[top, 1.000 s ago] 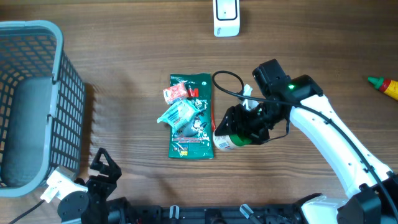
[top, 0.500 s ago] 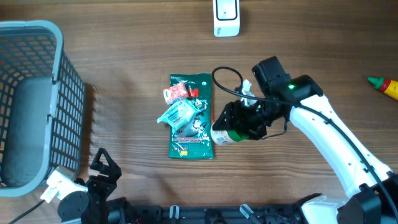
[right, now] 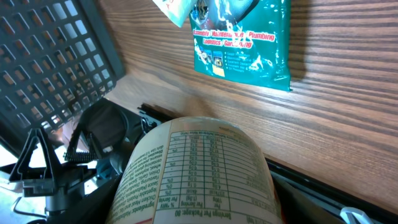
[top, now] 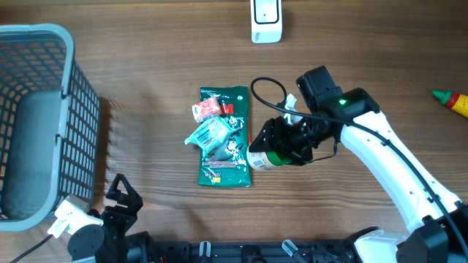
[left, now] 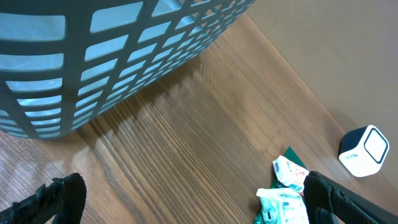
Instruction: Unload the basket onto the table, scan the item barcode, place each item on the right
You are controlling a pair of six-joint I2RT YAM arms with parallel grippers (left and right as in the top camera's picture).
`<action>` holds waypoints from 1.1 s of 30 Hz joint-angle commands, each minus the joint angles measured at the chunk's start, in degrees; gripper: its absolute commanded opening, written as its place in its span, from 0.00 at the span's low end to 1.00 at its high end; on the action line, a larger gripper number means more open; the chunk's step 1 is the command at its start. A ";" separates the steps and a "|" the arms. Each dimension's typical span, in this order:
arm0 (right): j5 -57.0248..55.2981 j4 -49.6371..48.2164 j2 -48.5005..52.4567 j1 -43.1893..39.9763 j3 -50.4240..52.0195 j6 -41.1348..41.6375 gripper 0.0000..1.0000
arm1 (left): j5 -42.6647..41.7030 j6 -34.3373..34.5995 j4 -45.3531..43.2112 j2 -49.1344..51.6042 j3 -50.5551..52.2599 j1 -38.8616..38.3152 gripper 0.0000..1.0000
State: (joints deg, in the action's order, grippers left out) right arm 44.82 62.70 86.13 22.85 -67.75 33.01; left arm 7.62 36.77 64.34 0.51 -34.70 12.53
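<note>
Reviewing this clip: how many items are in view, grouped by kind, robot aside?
Baskets: 1, the grey basket
Scanners: 1, the white scanner
Packets: 3, green pouch, red packet, pale blue packet
Containers: 2, labelled container in the right end effector, bottle at the right edge
Total: 7

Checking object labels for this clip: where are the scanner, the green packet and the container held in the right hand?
scanner (top: pixel 266 22), overhead view, middle of its white body.
green packet (top: pixel 225 169), overhead view, lower printed part.
container (right: pixel 199 174), right wrist view, nutrition-table label.
</note>
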 commanded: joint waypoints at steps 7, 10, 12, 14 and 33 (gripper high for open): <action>2.49 0.79 -1.38 0.22 -0.11 -0.52 0.43 | 0.76 0.35 -0.02 -0.13 0.15 0.11 1.00; 2.49 0.79 -1.38 0.22 -0.11 -0.94 0.43 | 0.76 0.35 -0.02 -0.13 0.15 0.11 1.00; 2.49 0.81 -1.38 0.22 -0.11 -0.98 0.43 | 0.76 0.35 -0.02 -0.13 0.15 0.11 1.00; 2.49 0.81 -1.38 0.22 -0.11 -0.98 0.43 | 0.76 0.35 -0.02 -0.13 0.15 0.11 1.00; 2.89 -0.17 -1.38 0.22 -0.11 -0.98 0.43 | 0.76 0.35 -0.02 -0.13 0.15 0.11 1.00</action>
State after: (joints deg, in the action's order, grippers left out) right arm 44.99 63.31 86.13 22.85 -67.75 32.93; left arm 7.64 36.77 64.34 0.51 -34.70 12.53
